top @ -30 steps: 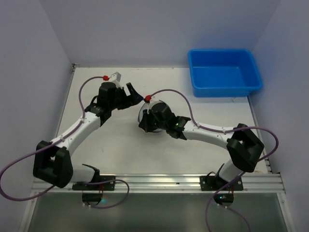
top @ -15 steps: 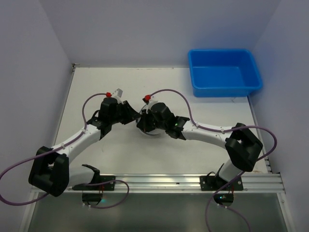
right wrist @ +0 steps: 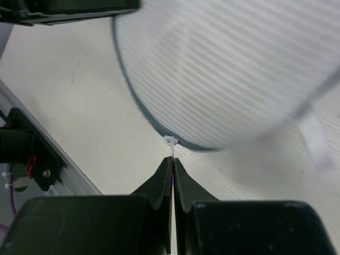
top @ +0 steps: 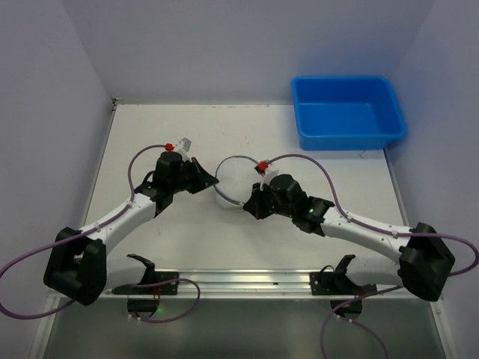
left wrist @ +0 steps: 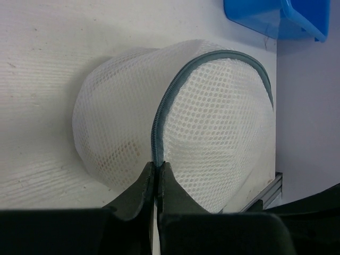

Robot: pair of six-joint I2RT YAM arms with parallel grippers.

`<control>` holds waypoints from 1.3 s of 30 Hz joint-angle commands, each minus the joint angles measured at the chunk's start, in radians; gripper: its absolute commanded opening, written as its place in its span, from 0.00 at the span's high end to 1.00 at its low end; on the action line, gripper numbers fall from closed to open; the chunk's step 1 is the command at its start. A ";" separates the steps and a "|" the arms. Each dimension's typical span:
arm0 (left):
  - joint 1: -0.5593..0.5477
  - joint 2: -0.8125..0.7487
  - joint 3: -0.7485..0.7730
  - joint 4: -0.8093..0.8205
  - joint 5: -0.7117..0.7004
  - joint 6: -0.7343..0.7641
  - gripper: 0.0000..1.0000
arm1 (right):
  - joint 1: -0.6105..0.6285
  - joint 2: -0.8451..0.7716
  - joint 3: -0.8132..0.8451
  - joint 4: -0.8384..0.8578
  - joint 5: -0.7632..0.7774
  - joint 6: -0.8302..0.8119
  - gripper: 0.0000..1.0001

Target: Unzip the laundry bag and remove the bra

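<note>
Top external view: the laundry bag [top: 233, 176], a white mesh drum with a grey zipper round its rim, sits in the middle of the table [top: 150, 127], between both arms. The left jaws are pinched tight on its zipper seam. The right jaws nip the small white pull tab [right wrist: 171, 142]. The blue bin [top: 348, 112] stands well apart, far right.

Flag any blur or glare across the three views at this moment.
Right wrist: the laundry bag is soft, its mesh smeared into stripes; only the zipper pull is crisp. Left wrist: mesh and zipper sharp. Top external: even light, no glare.
</note>
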 commanded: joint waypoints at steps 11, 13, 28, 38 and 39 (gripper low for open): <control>0.017 -0.181 -0.083 -0.066 -0.006 0.035 1.00 | -0.162 -0.118 0.030 -0.201 0.061 -0.099 1.00; 0.017 -0.254 -0.111 -0.070 -0.013 0.050 0.73 | -0.160 -0.111 0.070 -0.202 0.015 -0.096 0.89; 0.026 -0.297 -0.050 -0.162 -0.142 0.113 0.33 | -0.099 -0.051 0.317 -0.262 0.099 -0.021 0.39; 0.028 -0.205 -0.067 -0.087 -0.157 0.106 0.39 | -0.127 0.136 0.268 -0.081 0.217 0.058 0.39; 0.028 -0.183 -0.073 -0.066 -0.156 0.103 0.39 | -0.128 0.153 0.267 -0.078 0.202 0.058 0.39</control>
